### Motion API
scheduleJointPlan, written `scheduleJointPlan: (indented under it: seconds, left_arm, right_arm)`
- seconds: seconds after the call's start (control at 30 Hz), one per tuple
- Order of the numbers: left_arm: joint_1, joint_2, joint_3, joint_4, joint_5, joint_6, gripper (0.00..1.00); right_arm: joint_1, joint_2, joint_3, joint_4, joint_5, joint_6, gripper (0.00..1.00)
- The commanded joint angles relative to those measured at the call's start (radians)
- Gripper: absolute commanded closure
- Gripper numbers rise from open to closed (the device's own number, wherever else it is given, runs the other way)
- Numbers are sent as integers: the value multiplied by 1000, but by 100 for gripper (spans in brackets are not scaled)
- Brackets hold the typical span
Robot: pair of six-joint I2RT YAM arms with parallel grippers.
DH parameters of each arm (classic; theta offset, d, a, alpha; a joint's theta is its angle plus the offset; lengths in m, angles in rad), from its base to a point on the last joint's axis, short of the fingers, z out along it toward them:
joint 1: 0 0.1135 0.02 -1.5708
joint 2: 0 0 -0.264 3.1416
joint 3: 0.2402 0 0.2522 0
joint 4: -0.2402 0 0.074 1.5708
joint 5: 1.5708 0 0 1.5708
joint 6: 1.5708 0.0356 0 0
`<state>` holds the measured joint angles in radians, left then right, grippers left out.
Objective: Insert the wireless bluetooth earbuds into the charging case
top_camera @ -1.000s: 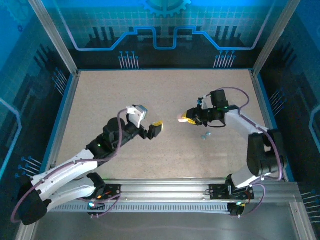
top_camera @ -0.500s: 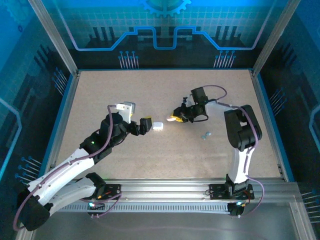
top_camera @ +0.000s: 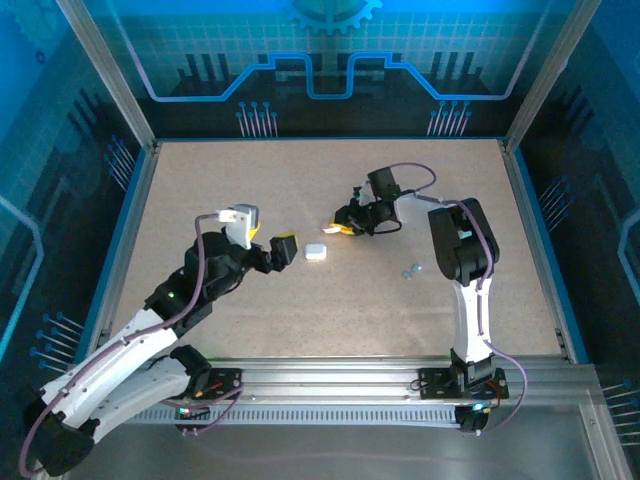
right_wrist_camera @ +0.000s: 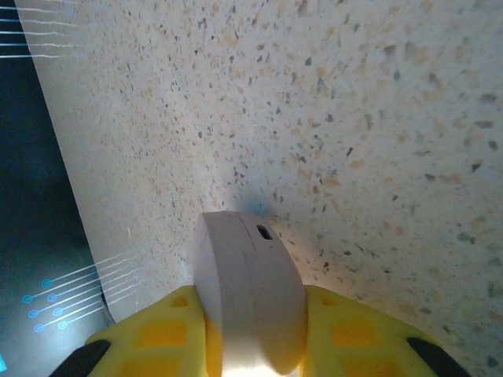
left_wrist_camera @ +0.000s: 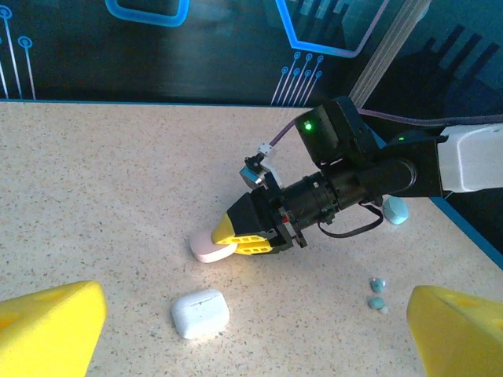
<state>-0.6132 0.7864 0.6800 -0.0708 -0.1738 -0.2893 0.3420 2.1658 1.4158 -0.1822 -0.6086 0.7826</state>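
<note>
Top external view: a speckled beige tabletop [top_camera: 220, 190] fills the cell, edged by a thin blue rim, with slanted aluminium posts [top_camera: 105, 70] at the back corners and a ribbed metal rail [top_camera: 330, 385] along the near edge where the arm bases sit. The walls [top_camera: 330, 60] are dark panels lit blue, printed with a grid and circuit-like lines.

The left gripper [top_camera: 285, 250] has its yellow fingers spread wide and nothing between them. A white case [top_camera: 316, 252] lies closed on the table just ahead of its fingertips. In the left wrist view this case [left_wrist_camera: 200, 312] sits between the two spread fingers [left_wrist_camera: 47, 334], nearer the left one and a little forward of both.

The right gripper [top_camera: 340, 226] reaches toward the left one from the far side of the white case. Its fingers are drawn in narrow around a pink case [left_wrist_camera: 208, 247], held by its sides low over the table. In the right wrist view the pink case [right_wrist_camera: 247, 298] stands out forward between the two yellow fingers [right_wrist_camera: 157, 342].

The earbuds [top_camera: 411, 270], tiny pale blue pieces, lie loose on the bare table well behind the right gripper's fingertips, beside its forearm on the base side; the left wrist view shows them [left_wrist_camera: 377, 289] close together. A pale blue case [left_wrist_camera: 395, 210] lies just past that forearm
</note>
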Motion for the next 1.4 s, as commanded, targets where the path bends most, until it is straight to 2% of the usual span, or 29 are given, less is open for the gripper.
scheduleJointPlan:
  seconds: [0.0, 0.33, 0.57, 0.73, 0.9, 1.13, 1.23, 1.37]
  left_arm:
    - [9, 0, -8, 22, 33, 12, 1]
    - [7, 23, -1, 40, -42, -21, 1]
    - [8, 12, -13, 54, 44, 14, 1]
    - [9, 19, -8, 56, 119, 36, 1]
    - [8, 32, -18, 74, 141, 26, 1]
    - [7, 129, 1, 154, 254, -45, 1]
    - [0, 190, 19, 190, 310, -79, 1]
    - [-25, 255, 45, 219, 336, -73, 1]
  right_arm:
    - [10, 23, 13, -76, 54, -38, 71]
    - [0, -1, 58, -186, 100, -132, 57]
    - [-19, -52, 108, -294, 131, -236, 47]
    - [-67, -202, 98, -388, 176, -319, 44]
    - [-199, -410, 5, -447, 295, -402, 44]
    - [-498, -587, -210, -375, 473, -405, 42]
    - [-610, -602, -257, -329, 484, -432, 39]
    - [-714, -488, -184, -392, 418, -426, 40]
